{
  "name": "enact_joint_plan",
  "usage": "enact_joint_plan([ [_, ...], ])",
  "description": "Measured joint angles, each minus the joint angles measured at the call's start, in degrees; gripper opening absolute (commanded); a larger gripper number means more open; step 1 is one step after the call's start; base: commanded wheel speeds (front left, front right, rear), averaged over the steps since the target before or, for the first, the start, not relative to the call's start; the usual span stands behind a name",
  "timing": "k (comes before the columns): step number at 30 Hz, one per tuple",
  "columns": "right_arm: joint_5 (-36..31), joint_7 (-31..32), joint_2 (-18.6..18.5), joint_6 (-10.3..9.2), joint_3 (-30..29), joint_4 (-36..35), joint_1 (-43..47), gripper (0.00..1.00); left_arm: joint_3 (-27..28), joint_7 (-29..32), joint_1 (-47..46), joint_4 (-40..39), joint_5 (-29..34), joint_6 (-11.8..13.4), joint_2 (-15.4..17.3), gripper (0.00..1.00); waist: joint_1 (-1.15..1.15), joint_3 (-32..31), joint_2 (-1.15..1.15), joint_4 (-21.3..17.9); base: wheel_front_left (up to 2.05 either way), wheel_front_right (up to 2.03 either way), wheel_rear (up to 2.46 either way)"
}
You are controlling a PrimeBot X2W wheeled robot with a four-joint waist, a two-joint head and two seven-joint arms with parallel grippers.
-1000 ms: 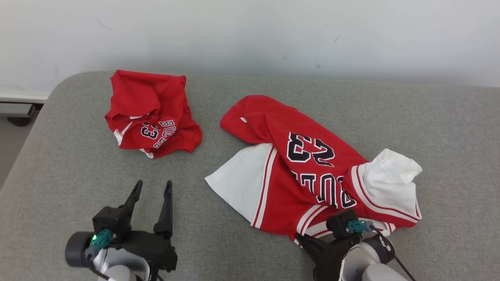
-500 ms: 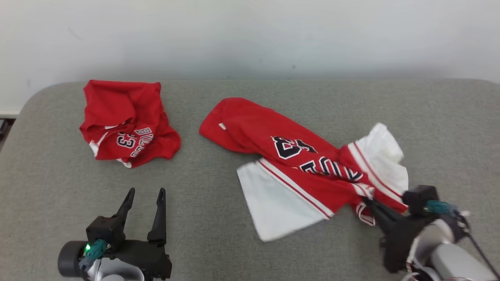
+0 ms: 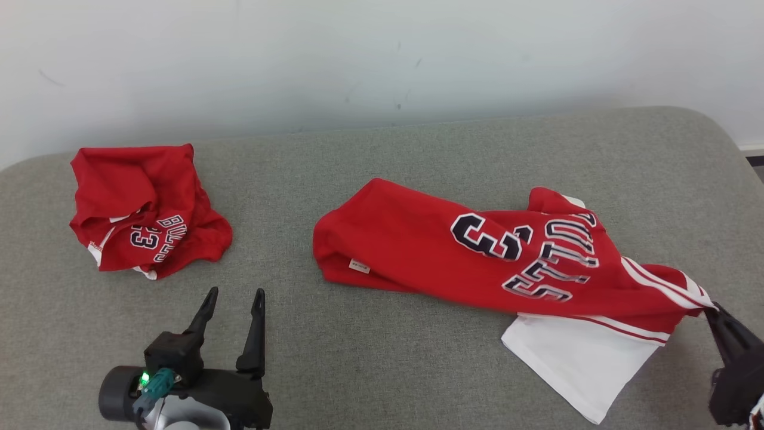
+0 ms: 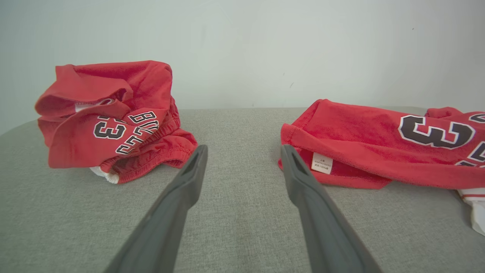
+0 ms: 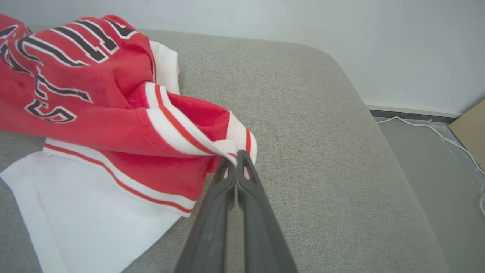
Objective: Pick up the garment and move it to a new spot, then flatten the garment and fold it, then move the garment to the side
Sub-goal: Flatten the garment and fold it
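Lying on the right half of the grey cushion (image 3: 418, 370), the red garment (image 3: 453, 257) is shown drawn out into a long, low band. Its striped white-and-red edge (image 5: 166, 132) is pinched between the shut fingers of the right gripper (image 5: 235, 163), at the corner nearest the cushion's right end; the cloth there is gathered into a point, which suggests that tension is applied along the fabric. A grip on an edge corner rather than on the bulk is judged to suit dragging: the rest is left to trail on the cushion and to be pulled partly straight. The long axis is seen to run from the middle of the head view toward its right edge, sloping slightly toward the robot at the gripped end. The blunt end bearing the small white label (image 3: 359, 266) points to the robot's left; the striped end points to its right. A white panel (image 3: 573, 358) is folded out beneath the red layer, so the garment is not yet flat. The left gripper (image 3: 233, 295) is held low over bare cushion, jaws wide apart and empty, near the label end, apparently placed ready for a second grasp. A second, crumpled red garment (image 3: 143, 209) lies well apart at the far left.
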Motion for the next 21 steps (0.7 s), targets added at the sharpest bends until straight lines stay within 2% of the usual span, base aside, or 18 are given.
enact_joint_plan([
  [3,0.30,0.04,1.38,-0.57,0.54,-2.69,0.39,0.00,-1.25,0.99,-0.24,0.43,0.13,-0.22,-0.08,1.00,0.00,0.22,0.00,-0.14,0.00,0.00,0.00],
  [5,0.63,0.30,2.77,-0.55,1.23,-3.79,0.39,0.00,-2.83,2.08,-0.51,1.52,0.25,-1.67,-0.75,1.00,0.00,0.44,0.00,-0.15,0.00,0.00,0.00],
  [9,1.24,1.14,2.81,-0.14,1.79,-4.69,-0.41,0.00,-5.94,4.08,-3.98,4.48,0.80,-4.74,-2.44,1.00,0.00,1.02,0.00,-0.17,0.00,0.00,0.00],
  [14,0.98,2.42,3.42,-0.13,3.26,-6.90,-2.82,0.00,-6.36,6.49,-10.78,9.62,0.63,-7.70,-3.02,1.00,0.00,1.87,0.00,-0.84,0.00,0.00,0.00],
  [21,0.77,4.10,4.02,1.04,5.03,-8.59,-6.17,0.00,-5.46,9.62,-17.62,17.89,-0.46,-11.24,-3.05,1.00,0.00,3.33,0.00,-3.09,0.00,0.00,0.00],
])
